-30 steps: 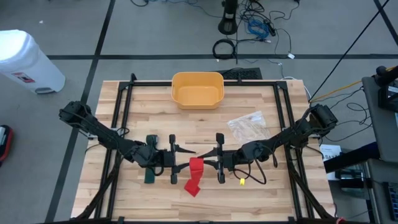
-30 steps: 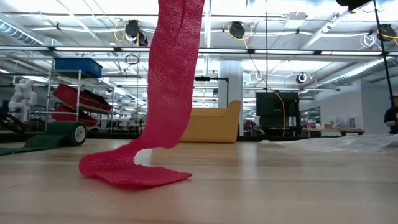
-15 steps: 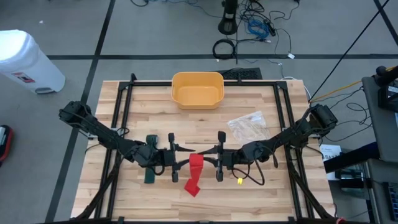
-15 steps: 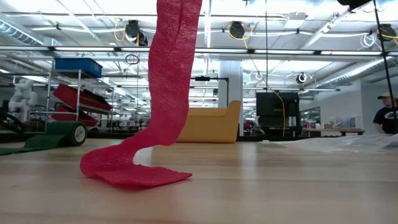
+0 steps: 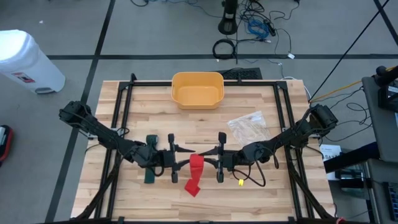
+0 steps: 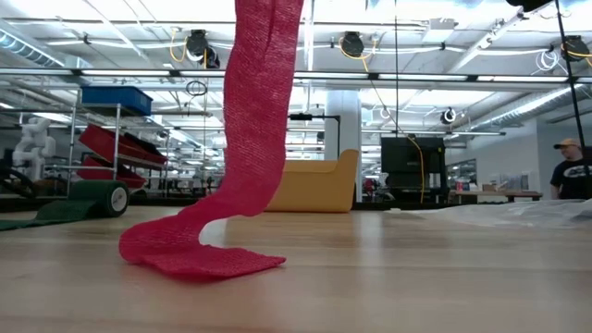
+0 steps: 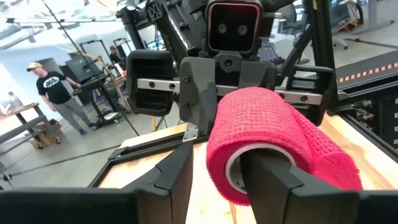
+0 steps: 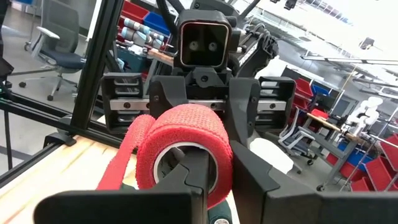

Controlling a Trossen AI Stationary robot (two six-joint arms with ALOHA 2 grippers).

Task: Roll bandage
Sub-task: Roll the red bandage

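A red bandage roll (image 5: 196,162) hangs above the table's near middle between my two grippers, which face each other level. Its loose strip (image 6: 254,120) hangs down, and the tail end (image 6: 199,254) lies crumpled on the wood. My right gripper (image 8: 221,174) comes from the table's right and is shut on the roll (image 8: 183,146). My left gripper (image 7: 221,177) comes from the table's left. One of its fingers (image 7: 267,180) is in the roll's hollow core; the other (image 7: 177,177) stands outside the roll, with a narrow gap showing. My right gripper has one finger (image 8: 194,177) inside the core and one outside, with the roll's wall (image 8: 219,155) at the end facing it between them. The fingers lie level, along the roll's axis. The roll hangs clear of the table, its strip hanging slack below. My left gripper has one finger in the core at the roll's other end (image 7: 233,171); whether it touches the core's wall I cannot tell.
A dark green bandage (image 5: 150,168) lies just left of my left gripper. A yellow bin (image 5: 198,89) stands at the table's far edge, with a clear plastic bag (image 5: 249,126) at the right. A small yellow piece (image 5: 241,182) hangs on the right arm's cable near my right gripper. People stand in the room beyond.
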